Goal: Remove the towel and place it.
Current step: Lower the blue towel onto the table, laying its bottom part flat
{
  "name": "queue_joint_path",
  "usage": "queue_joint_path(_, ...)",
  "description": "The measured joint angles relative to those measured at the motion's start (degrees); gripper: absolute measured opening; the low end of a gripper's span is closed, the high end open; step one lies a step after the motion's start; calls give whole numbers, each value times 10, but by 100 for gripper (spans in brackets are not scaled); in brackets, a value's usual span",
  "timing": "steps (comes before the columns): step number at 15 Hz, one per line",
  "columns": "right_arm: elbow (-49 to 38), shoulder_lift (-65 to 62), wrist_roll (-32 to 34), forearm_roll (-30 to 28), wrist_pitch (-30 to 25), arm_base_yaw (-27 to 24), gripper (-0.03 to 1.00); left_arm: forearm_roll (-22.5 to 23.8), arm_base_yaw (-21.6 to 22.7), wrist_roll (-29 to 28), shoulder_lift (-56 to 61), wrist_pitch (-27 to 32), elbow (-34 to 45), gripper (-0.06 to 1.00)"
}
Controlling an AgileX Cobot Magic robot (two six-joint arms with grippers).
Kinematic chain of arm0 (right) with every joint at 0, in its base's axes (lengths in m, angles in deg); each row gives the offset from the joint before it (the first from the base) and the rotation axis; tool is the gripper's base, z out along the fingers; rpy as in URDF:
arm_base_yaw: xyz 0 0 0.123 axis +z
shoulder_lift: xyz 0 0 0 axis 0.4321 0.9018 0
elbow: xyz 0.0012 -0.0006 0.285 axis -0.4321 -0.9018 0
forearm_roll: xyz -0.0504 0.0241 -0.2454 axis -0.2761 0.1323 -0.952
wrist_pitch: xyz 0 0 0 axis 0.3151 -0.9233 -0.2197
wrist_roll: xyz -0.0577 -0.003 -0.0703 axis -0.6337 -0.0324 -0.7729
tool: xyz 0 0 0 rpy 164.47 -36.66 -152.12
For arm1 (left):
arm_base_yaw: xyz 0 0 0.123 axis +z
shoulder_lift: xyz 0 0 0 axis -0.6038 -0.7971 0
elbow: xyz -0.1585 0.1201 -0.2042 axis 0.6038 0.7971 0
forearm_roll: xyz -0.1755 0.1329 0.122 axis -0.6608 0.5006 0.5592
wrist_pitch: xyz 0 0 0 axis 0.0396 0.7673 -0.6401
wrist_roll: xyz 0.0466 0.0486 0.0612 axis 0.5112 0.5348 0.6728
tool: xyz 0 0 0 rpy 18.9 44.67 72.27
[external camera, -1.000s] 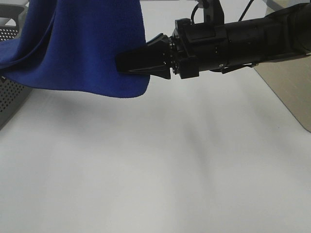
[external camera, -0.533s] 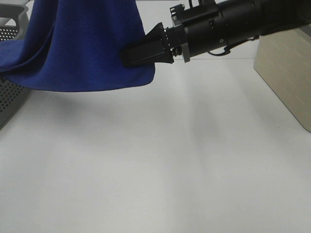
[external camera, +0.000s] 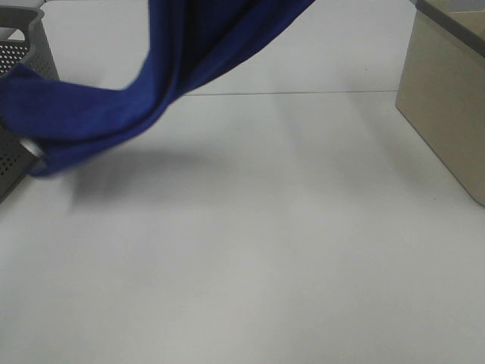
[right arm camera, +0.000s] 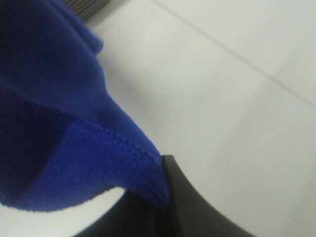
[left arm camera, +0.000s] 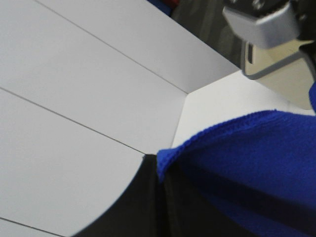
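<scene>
Refer to the wrist views alone for the grip: the left gripper (left arm camera: 157, 170) and the right gripper (right arm camera: 168, 217) are each clamped on a hem of the towel (external camera: 114, 114). The exterior high view shows the towel hanging clear of the white table (external camera: 265, 250), its low end overlapping the grey basket (external camera: 19, 61) at left. A beige box (external camera: 447, 98) stands well apart at right.

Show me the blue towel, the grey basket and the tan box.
towel (external camera: 91, 114), high view, on its sagging middle fold.
basket (external camera: 23, 53), high view, on its holed side wall.
box (external camera: 447, 114), high view, on its front side.
</scene>
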Motion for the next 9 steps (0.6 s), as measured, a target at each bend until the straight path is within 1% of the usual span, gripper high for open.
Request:
queue_joint_path(1, 38, 1, 19, -46, 0, 0, 2, 0, 0, -3, -15, -46, 0, 0)
queue_joint_path(2, 66, 3, 28, -83, -1, 0, 2, 0, 0, -3, -29, -80, 0, 0)
queue_joint_path(4, 104, 9, 33, -159, 9, 0, 2, 0, 0, -3, -46, -125, 0, 0)
queue_joint_path(5, 113, 11, 35, -194, 33, 0, 2, 0, 0, -3, -53, -148, 0, 0)
queue_joint_path(6, 116, 11, 36, -209, 50, 0, 2, 0, 0, 0, -55, -164, 0, 0)
queue_joint_path(7, 120, 12, 36, -228, 87, 0, 2, 0, 0, 6, -62, -198, 0, 0)
queue_joint_path(9, 120, 13, 36, -241, 161, 0, 2, 0, 0, 13, -78, -271, 0, 0)
